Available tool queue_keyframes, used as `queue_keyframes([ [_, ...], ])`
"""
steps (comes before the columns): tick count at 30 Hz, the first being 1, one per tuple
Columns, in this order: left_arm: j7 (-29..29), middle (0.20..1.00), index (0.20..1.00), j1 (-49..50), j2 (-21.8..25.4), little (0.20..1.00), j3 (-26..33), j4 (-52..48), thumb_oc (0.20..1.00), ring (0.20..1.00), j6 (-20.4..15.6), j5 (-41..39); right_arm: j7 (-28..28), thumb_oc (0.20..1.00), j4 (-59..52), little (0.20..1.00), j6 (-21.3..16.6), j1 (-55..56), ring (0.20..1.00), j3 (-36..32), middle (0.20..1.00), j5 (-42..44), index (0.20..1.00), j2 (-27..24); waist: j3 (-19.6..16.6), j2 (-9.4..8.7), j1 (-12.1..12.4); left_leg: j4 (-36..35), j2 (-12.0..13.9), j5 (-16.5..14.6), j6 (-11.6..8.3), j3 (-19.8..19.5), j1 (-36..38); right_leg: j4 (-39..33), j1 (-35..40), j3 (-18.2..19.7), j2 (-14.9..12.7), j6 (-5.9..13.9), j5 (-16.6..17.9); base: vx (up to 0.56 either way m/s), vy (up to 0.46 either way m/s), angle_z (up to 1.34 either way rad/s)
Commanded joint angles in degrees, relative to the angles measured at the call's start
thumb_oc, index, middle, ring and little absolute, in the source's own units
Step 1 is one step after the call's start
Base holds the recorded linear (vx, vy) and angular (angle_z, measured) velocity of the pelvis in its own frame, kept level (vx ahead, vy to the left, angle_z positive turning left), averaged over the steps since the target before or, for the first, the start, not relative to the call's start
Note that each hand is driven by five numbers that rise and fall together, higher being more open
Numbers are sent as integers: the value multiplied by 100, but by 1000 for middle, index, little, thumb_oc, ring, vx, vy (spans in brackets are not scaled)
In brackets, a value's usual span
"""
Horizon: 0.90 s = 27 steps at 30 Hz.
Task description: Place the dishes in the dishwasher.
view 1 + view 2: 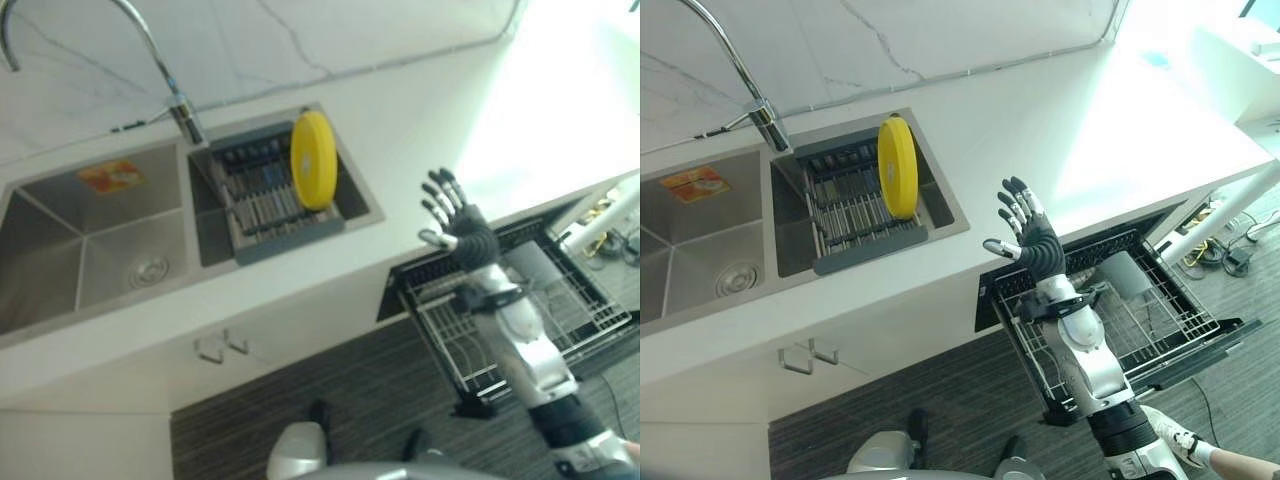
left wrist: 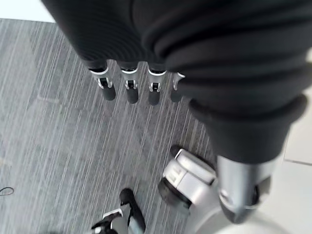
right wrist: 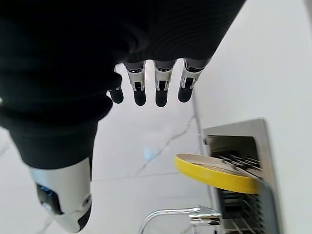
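Here I see my right hand spread, empty, raised over the counter edge above the dishwasher rack; yellow plate stands upright in the sink rack. Left hand hangs with fingers straight over the floor.

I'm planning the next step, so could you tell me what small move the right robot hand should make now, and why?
Probably reach the right robot hand toward the yellow plate. The plate stands on edge in the drying rack in the sink, untouched, while that hand hovers open and empty above the counter, and the dishwasher rack is already pulled out.
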Motion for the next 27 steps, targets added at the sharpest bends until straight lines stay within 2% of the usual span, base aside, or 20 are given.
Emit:
queue_keyframes([
  [1,48,1000,1000,-158,30,1000,-153,237,1000,1000,106,136,-86,1000,-261,1000,-104,-536,1000,-69,1000,158,1000,73,-242,58,161,118,241,-381,-95,-48,46,556,83,-187,-332,164,-621,100,-14,0],
  [7,8,1000,1000,-117,107,1000,-264,315,1000,1000,127,321,-787,1000,88,1000,-67,-1312,1000,73,1000,-18,1000,237,-295,92,425,-3,214,-322,-128,-214,64,499,189,-333,-349,176,-623,87,1,16],
  [15,-76,1000,1000,-116,199,1000,-265,371,1000,1000,210,538,-1155,1000,516,1000,181,-1913,1000,237,1000,-96,1000,405,-301,161,632,-61,189,-247,-150,-347,38,494,255,-430,-379,176,-633,43,17,9],
  [22,-132,1000,1000,-122,263,1000,-357,393,1000,1000,246,690,-1626,1000,981,1000,24,-2464,1000,212,1000,-133,1000,600,-308,201,763,-104,184,-190,-171,-443,33,486,316,-502,-375,165,-642,43,9,5],
  [27,-180,1000,1000,-80,338,1000,-374,378,1000,1000,297,758,-1902,1000,1279,1000,-25,-2801,1000,55,1000,-256,1000,490,-316,272,832,-149,173,-105,-190,-555,-16,485,347,-524,-375,155,-658,46,20,12],
])
